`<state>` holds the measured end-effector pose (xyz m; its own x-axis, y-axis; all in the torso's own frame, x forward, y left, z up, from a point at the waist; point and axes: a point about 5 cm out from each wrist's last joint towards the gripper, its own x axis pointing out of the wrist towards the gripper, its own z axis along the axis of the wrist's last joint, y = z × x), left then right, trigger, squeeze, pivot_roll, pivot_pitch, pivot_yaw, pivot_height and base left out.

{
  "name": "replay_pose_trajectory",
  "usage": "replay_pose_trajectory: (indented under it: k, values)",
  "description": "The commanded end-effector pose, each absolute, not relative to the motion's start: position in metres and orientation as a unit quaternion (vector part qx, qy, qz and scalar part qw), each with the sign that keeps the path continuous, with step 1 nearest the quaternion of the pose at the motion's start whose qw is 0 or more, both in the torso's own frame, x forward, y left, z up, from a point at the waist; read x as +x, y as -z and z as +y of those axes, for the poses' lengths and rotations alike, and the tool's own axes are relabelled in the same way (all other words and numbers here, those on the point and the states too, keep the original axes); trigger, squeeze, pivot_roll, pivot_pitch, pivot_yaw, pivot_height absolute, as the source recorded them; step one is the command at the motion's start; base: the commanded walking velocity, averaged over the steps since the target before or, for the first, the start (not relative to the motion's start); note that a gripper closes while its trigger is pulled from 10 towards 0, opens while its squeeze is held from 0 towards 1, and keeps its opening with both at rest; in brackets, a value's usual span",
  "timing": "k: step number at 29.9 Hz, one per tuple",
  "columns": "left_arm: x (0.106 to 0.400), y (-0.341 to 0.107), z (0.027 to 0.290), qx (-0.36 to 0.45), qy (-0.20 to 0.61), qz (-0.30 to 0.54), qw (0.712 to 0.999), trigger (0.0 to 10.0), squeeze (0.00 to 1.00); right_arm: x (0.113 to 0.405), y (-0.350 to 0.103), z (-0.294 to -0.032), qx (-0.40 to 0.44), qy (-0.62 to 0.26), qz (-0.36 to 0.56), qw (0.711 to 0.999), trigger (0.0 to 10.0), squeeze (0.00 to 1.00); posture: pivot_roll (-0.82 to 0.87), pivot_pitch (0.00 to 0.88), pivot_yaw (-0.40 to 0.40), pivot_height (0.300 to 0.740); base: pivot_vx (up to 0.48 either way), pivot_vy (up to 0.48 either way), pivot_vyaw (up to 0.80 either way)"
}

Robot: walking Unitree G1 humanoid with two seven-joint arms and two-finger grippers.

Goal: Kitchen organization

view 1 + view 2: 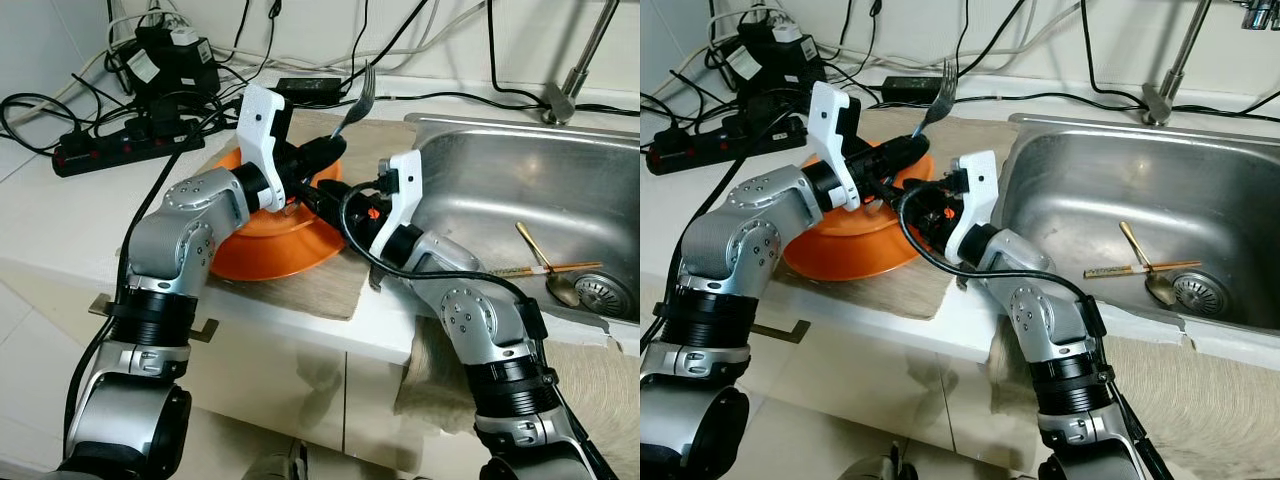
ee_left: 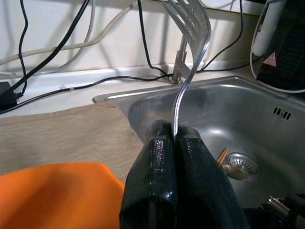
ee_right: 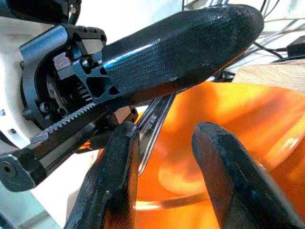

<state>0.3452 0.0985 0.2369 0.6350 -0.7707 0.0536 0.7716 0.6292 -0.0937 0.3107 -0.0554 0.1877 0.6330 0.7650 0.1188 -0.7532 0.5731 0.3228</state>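
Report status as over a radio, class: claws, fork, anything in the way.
Left claw shut on fork, tines up, above orange bowl. Right claw open, close under the left, at the fork's handle. Spoon and chopsticks in sink.

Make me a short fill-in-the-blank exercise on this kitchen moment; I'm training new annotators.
1. The left gripper is shut on a ____, tines up.
2. Below both grippers sits a bowl coloured ____.
3. The right gripper has its fingers ____, beside the left gripper.
4. The gold spoon lies inside the ____.

Missing words: fork; orange; open; sink
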Motion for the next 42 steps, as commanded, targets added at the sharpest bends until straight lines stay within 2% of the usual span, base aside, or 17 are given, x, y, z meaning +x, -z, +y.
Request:
replay_pose_trajectory:
  k: [1, 19, 23, 24, 26, 30, 42]
  values:
    - [0.341, -0.243, 0.087, -0.057, 0.455, -0.011, 0.889, 0.0, 0.0, 0.308, -0.195, -0.048, 0.176, -0.435, 0.006, 0.883, 10.0, 0.0, 0.05, 0.004, 0.096, 0.74, 0.0, 0.0, 0.0]
    - [0.332, -0.275, 0.073, -0.121, 0.488, -0.042, 0.864, 0.0, 0.0, 0.309, -0.19, -0.036, 0.204, -0.427, 0.018, 0.881, 10.0, 0.0, 0.06, 0.008, 0.104, 0.74, 0.0, 0.0, 0.0]
    - [0.334, -0.266, 0.077, -0.081, 0.478, -0.035, 0.874, 0.0, 0.0, 0.309, -0.191, -0.038, 0.205, -0.425, 0.016, 0.881, 10.0, 0.0, 0.06, 0.009, 0.105, 0.74, 0.0, 0.0, 0.0]
    - [0.339, -0.252, 0.086, -0.036, 0.461, -0.02, 0.886, 0.0, 0.0, 0.308, -0.192, -0.043, 0.203, -0.425, 0.013, 0.882, 10.0, 0.0, 0.06, 0.012, 0.105, 0.74, 0.0, 0.0, 0.0]
    - [0.346, -0.24, 0.097, 0.005, 0.438, -0.007, 0.899, 0.0, 0.0, 0.307, -0.195, -0.048, 0.201, -0.425, 0.009, 0.882, 10.0, 0.0, 0.06, 0.013, 0.104, 0.74, 0.0, 0.0, 0.0]
    - [0.358, -0.236, 0.115, 0.018, 0.402, 0.002, 0.915, 0.0, 0.0, 0.306, -0.198, -0.059, 0.19, -0.424, 0.002, 0.885, 10.0, 0.0, 0.05, 0.014, 0.102, 0.74, 0.0, 0.0, 0.0]
    - [0.371, -0.233, 0.135, 0.069, 0.376, -0.004, 0.924, 0.0, 0.0, 0.306, -0.2, -0.071, 0.189, -0.406, -0.001, 0.894, 10.0, 0.0, 0.04, 0.013, 0.104, 0.74, 0.0, 0.0, 0.0]
